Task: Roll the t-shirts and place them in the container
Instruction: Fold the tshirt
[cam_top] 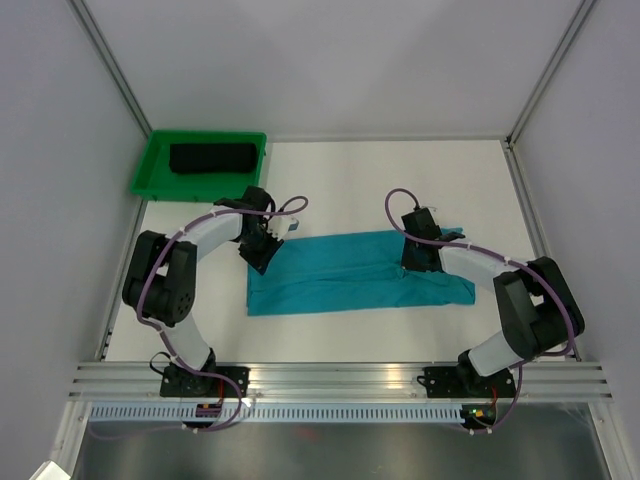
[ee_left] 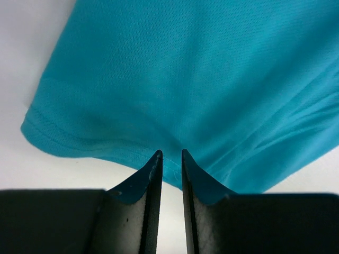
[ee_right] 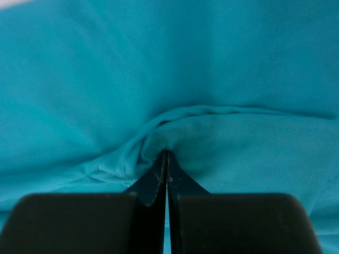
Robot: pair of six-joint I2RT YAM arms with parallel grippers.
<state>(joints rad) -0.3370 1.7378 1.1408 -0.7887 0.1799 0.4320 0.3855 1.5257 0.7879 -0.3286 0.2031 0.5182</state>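
The teal t-shirt (cam_top: pixel 350 272) lies folded into a long band across the middle of the table. My left gripper (cam_top: pixel 258 258) is at its left end. In the left wrist view the left gripper (ee_left: pixel 171 153) stands narrowly open, its tips at the shirt's hem (ee_left: pixel 106 153), with white table showing in the gap. My right gripper (cam_top: pixel 418 262) sits on the band's right part. In the right wrist view the right gripper (ee_right: pixel 166 152) is shut, pinching a raised fold of the teal cloth (ee_right: pixel 175 119). The black t-shirt (cam_top: pixel 210 157) lies rolled in the green tray.
The green tray (cam_top: pixel 150 170) stands at the back left corner. Metal frame posts and grey walls bound the white table on the left, right and back. A rail runs along the near edge by the arm bases.
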